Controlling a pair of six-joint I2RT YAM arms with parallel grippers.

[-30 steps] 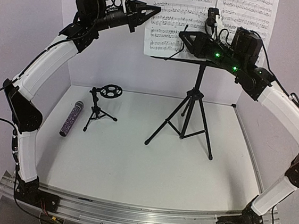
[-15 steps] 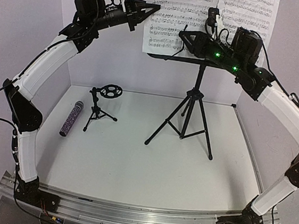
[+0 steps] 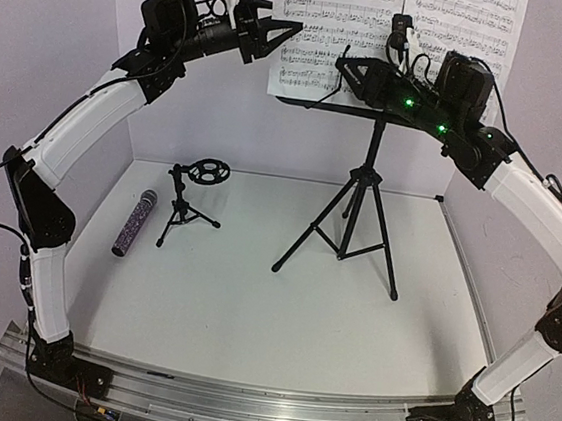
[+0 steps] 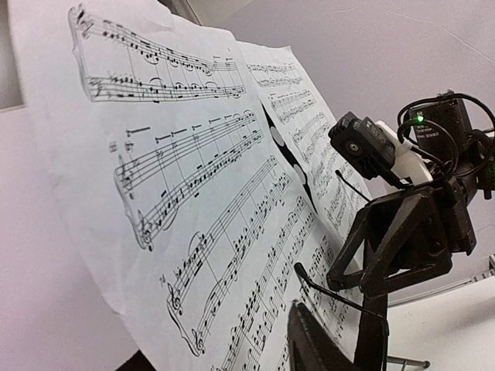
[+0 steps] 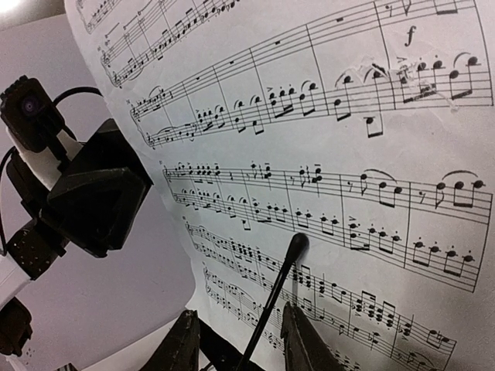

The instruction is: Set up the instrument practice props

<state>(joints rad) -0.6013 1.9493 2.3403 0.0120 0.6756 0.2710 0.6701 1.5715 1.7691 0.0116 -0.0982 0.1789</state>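
Observation:
The black tripod music stand [image 3: 363, 194] stands at the table's back middle. Two white sheet-music pages, left [image 3: 330, 35] and right [image 3: 466, 24], lean on its tray [image 3: 307, 103]. My left gripper [image 3: 299, 23] is at the left page's left edge. In the left wrist view [image 4: 244, 328] one finger [image 4: 317, 348] shows in front of the page [image 4: 155, 193], and the other is hidden behind it. My right gripper [image 3: 341, 66] is open [image 5: 240, 328] at the page's lower part, with the stand's thin wire page holder [image 5: 282, 270] between its fingers. The small mic stand [image 3: 189, 206] and the purple microphone [image 3: 133, 222] are on the table at the left.
The microphone lies flat, left of the mic stand and apart from it. The mic stand's ring holder [image 3: 208, 172] is empty. White walls close in behind and at both sides. The music stand's legs [image 3: 342, 252] spread over the middle of the table.
My left gripper has opened a little, and the left page and the tray's left end have shifted up slightly. The right arm has barely moved.

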